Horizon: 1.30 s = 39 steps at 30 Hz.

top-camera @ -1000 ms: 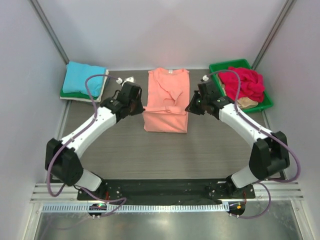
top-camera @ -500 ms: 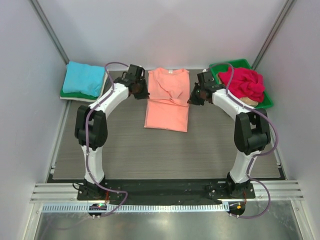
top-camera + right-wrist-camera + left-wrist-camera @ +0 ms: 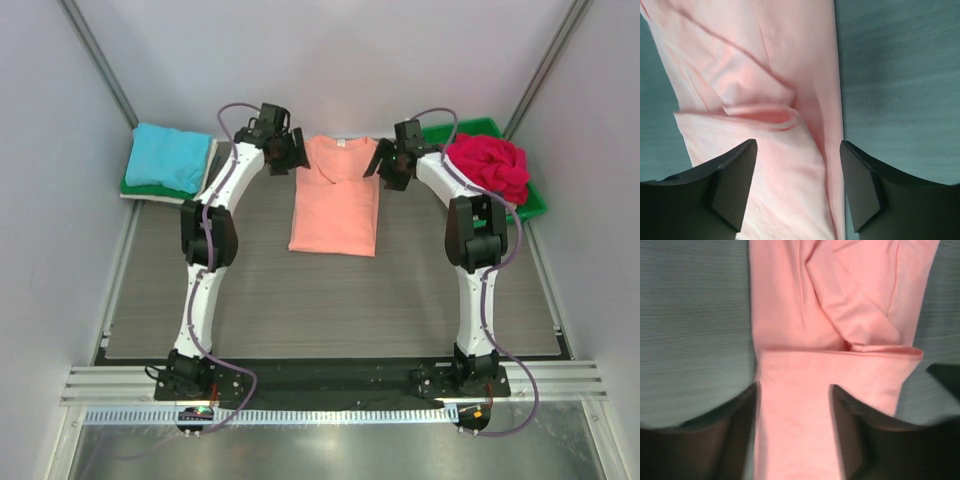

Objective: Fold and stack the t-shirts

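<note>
- Top view: the salmon t-shirt (image 3: pixel 335 200) lies as a long strip at the far middle of the table (image 3: pixel 250 300), collar away from me. I judge it is centred there so both arms reach its sides evenly. The left claw (image 3: pixel 288 160) and right claw (image 3: pixel 388 168) flank its collar end. Only this view shows the turquoise t-shirt (image 3: pixel 170 157) stacked far left and the red t-shirt (image 3: pixel 488 165) heaped in the green tray (image 3: pixel 533 208).
- Left wrist view: my left claw's fingers (image 3: pixel 740 430) stand apart over the cloth, gripping nothing. A crosswise fold edge and a diagonal flap show here, which the top view barely resolves.
- Right wrist view: the right claw stands wide and empty above the shirt's other long edge. A raised pucker shows, so smoothing seems due before further folding.
</note>
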### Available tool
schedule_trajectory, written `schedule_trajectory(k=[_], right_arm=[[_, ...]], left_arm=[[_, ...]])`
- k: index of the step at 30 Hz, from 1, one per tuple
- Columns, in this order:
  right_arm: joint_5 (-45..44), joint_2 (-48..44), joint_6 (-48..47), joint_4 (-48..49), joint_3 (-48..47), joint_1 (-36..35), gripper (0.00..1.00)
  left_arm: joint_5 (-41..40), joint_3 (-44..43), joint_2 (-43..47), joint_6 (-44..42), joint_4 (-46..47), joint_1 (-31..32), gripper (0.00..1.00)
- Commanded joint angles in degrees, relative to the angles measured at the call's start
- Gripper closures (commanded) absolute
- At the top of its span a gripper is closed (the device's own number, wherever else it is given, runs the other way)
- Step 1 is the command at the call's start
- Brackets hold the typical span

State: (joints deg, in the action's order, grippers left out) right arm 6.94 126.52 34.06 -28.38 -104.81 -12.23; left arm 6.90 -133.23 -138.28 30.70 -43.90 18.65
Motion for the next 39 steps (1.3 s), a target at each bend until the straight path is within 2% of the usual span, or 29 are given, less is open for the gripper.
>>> schedule_trajectory(k=[1, 3, 4, 5, 6, 7, 9, 10, 11, 13, 14, 15, 16, 18, 24, 26, 32, 35, 36, 37, 39], right_arm=[[0.89, 1.01, -1.28, -5.61, -10.74, 2.29, 0.23], [-0.69, -2.05, -1.54, -5.9, -10.59, 2.82, 0.21], [-1.22, -4.15, -1.72, -5.72, -7.28, 2.82, 0.21], [-1.4, -7.92, -1.81, -5.29, -5.07, 2.74, 0.2], [-1.32, -10.39, -1.63, -4.76, -2.18, 2.56, 0.2], [-0.79, -12.68, -1.63, -2.58, 4.73, 2.47, 0.2], [1.75, -19.62, -0.93, 0.5, 12.58, 1.86, 0.2], [2.72, -21.47, -0.76, 3.48, 20.27, 1.42, 0.19], [3.6, -23.4, -0.67, 4.81, 23.74, 0.9, 0.19], [6.24, -27.28, -0.49, 7.71, 33.04, -0.85, 0.18], [7.46, -28.16, -0.4, 8.6, 35.71, -1.3, 0.18], [9.39, -29.56, 0.12, 11.22, 38.34, -2.09, 0.18], [10.37, -29.84, 1.08, 12.55, 43.07, -2.27, 0.18], [10.99, -30.28, 1.62, 14.83, 46.79, -2.62, 0.18], [13.45, -25.36, 1.36, 20.11, 50.68, -2.89, 0.2], [13.8, -24.57, 1.7, 20.91, 51.46, -3.06, 0.21], [14.33, -23.6, 2.15, 23.02, 53.13, -3.5, 0.29], [14.59, -22.72, 2.32, 23.46, 53.22, -3.42, 0.41], [14.68, -22.63, 2.32, 23.72, 53.31, -3.5, 0.44], [14.59, -22.55, 2.32, 23.9, 53.4, -3.42, 0.52], [14.51, -22.54, 2.23, 23.99, 53.57, -3.42, 0.58]], left_arm=[[2.86, -10.8, -1.12, 0.33, -8.04, -1.69, 0.21], [2.86, -9.17, 2.63, 0.42, -8.31, -1.78, 0.15], [2.77, -2.63, 4.84, 0.42, -7.35, -1.78, 0.07], [2.69, 1.7, 7.12, 0.59, -4.03, -1.69, 0.06], [2.51, 6.18, 12.8, 0.68, -2.09, -1.78, 0.06], [2.51, 15.97, 15.12, 0.85, -0.41, -1.78, 0.05], [3.03, 25.68, 20.57, 1.9, 4.77, -1.78, 0.06], [4.43, 30.35, 25.73, 2.43, 6.96, -1.69, 0.06], [5.49, 39.71, 27.95, 3.22, 11.86, -1.69, 0.06], [7.16, 47.15, 33.83, 5.33, 15.76, -1.78, 0.08], [8.21, 53.54, 35.26, 6.38, 18.65, -1.61, 0.09], [8.48, 56.04, 36.75, 6.91, 19.72, -1.52, 0.13], [8.83, 58.85, 37.81, 7.35, 20.77, -1.52, 0.14], [9.89, 65.6, 40.27, 8.67, 24.46, -1.52, 0.16], [13.31, 77.22, 40.46, 12.28, 34.92, -1.43, 0.16], [13.93, 78.99, 40.02, 13.86, 38.44, -1.34, 0.16], [13.14, 80.93, 38.35, 15.18, 40.56, -0.46, 0.21], [12.53, 80.41, 38.0, 15.53, 40.56, -0.37, 0.31], [12.61, 80.23, 37.56, 15.53, 40.65, -0.29, 0.37], [12.62, 79.97, 36.77, 15.53, 40.56, -0.11, 0.4], [12.97, 79.44, 36.06, 15.36, 40.56, 0.15, 0.47]])
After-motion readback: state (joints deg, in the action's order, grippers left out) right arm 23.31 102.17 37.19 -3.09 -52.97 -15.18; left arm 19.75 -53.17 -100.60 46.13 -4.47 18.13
